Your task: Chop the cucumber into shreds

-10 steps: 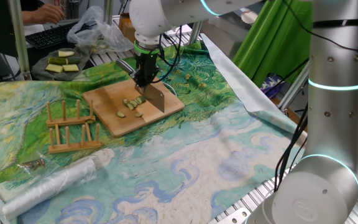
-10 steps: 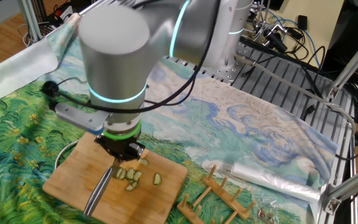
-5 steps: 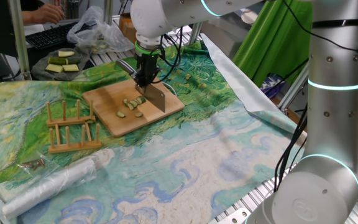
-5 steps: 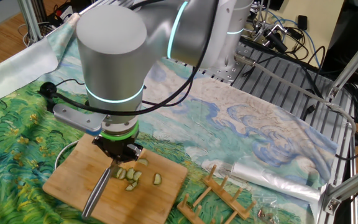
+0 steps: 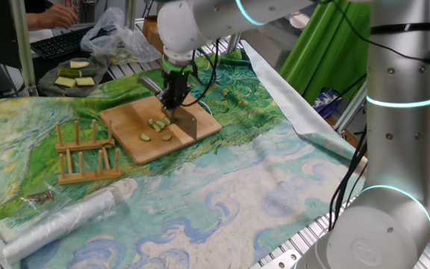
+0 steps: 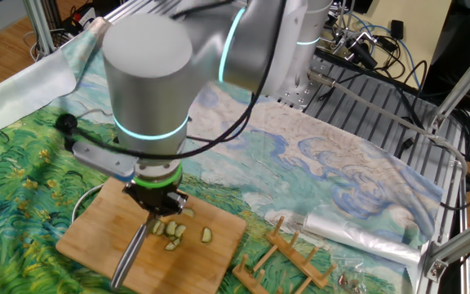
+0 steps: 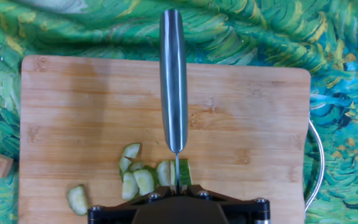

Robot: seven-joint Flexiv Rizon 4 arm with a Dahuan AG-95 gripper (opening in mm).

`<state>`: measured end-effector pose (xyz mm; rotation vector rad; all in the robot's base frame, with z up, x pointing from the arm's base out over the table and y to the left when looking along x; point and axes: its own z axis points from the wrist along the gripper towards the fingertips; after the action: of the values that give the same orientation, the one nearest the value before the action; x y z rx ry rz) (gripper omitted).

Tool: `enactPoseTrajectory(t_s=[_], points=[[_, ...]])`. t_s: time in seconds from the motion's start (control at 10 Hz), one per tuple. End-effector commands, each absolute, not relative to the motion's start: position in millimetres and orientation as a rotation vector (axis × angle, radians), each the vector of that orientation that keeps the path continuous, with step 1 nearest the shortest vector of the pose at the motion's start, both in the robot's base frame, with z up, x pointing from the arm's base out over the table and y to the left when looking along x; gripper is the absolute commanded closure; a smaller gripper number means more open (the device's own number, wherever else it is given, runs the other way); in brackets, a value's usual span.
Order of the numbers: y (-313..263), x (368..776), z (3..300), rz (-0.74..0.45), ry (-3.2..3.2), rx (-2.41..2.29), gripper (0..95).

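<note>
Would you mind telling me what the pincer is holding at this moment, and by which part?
The pincer holds a knife near where its metal handle meets the blade, the blade pointing down over the cucumber on the cutting board.

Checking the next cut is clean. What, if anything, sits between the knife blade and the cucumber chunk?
Nothing visible. In the hand view the knife edge meets the cucumber directly, with the shreds lying off to one side on the board.

One fixed view: looked across the table, far.
Other fixed view: faced back, nearer.
Hand view: looked straight down, close.
Shared: wooden cutting board (image 5: 159,128).
</note>
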<state>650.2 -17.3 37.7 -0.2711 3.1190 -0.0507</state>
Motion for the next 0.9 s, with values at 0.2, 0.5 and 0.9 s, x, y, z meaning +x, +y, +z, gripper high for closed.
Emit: enactPoseTrajectory(t_s=[0.2,0.5,0.9], points=[[-17,647,24,-0.026,3.115,-0.243,95.0],[-22,659,62,-0.079,3.166,-0.272,95.0],[-26,658,80,-0.096,3.173,-0.276,95.0]])
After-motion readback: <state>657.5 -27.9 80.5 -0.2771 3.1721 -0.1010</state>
